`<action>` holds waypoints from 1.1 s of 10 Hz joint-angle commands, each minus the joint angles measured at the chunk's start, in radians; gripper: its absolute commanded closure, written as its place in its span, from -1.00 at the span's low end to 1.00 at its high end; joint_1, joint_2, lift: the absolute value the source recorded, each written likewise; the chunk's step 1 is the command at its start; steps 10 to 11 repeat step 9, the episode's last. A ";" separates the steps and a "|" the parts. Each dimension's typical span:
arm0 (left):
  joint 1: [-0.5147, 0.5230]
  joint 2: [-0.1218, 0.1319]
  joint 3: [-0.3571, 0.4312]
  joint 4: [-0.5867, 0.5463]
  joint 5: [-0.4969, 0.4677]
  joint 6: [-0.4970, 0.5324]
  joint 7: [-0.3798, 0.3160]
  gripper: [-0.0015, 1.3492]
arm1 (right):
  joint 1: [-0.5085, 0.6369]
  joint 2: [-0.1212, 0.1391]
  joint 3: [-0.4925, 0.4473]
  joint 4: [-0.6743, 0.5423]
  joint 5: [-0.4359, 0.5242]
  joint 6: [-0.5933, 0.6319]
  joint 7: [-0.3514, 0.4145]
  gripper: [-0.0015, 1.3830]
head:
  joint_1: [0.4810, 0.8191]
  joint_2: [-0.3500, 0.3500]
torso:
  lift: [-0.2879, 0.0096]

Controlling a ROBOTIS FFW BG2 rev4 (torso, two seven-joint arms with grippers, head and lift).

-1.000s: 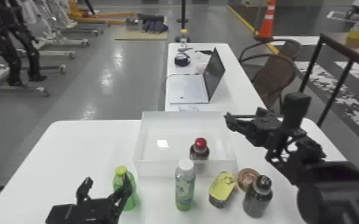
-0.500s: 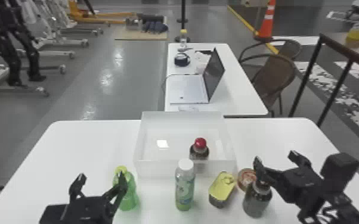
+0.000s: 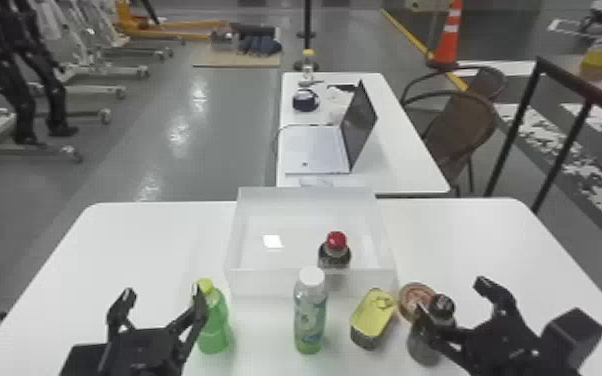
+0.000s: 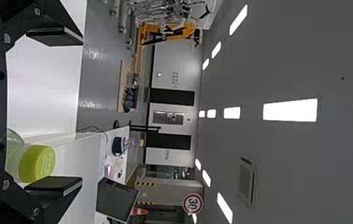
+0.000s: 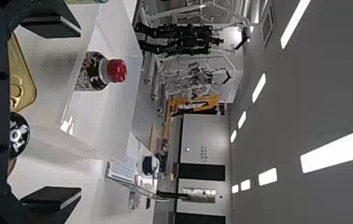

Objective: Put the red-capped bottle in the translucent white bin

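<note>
Two grippers are seen over the near part of the white counter (image 3: 155,250), and by neither is anything held. The red-capped bottle (image 3: 335,255) is stood upright inside the translucent white bin (image 3: 265,282), near its front wall and toward its right side, with its lower part seen through that wall.

The right gripper (image 3: 452,297) has been brought back over the last second from beside the bin's far right area toward the counter's near right, while the bottle has been left where it was. Its fingers are spread well apart, and the dark-capped bottle (image 3: 422,345) is partly covered by one of them in the head view. The left gripper (image 3: 162,295) is held with its fingers likewise apart, just beside the green bottle (image 3: 215,320); hardly any shift of that arm is seen.

From this, the placing can be judged complete, and the move under way can be read as a retreat. No further handling of the red-capped bottle seems to be needed. What is still called for is a clean withdrawal: the dark-capped bottle could be knocked or dragged by the right gripper if the arm were drawn sideways, so clearance should be gained before any wider swing is made.
</note>
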 commanded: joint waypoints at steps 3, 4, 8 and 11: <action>0.002 -0.004 0.007 -0.009 -0.009 0.003 0.000 -0.65 | 0.112 0.079 0.020 -0.047 0.006 -0.053 -0.257 -0.85 | -0.60 0.00 | 0.26; 0.000 -0.008 0.007 -0.009 -0.009 0.003 0.000 -0.65 | 0.133 0.053 0.062 -0.056 -0.030 -0.043 -0.362 -0.85 | -0.60 0.00 | 0.26; 0.005 -0.009 0.010 -0.009 -0.008 0.004 0.000 -0.65 | 0.141 0.031 0.096 -0.099 -0.012 -0.014 -0.475 -0.86 | -0.60 0.00 | 0.26; 0.008 -0.012 0.013 -0.009 -0.008 0.003 0.000 -0.66 | 0.123 0.027 0.096 -0.093 0.003 -0.073 -0.471 -0.93 | -0.60 0.00 | 0.26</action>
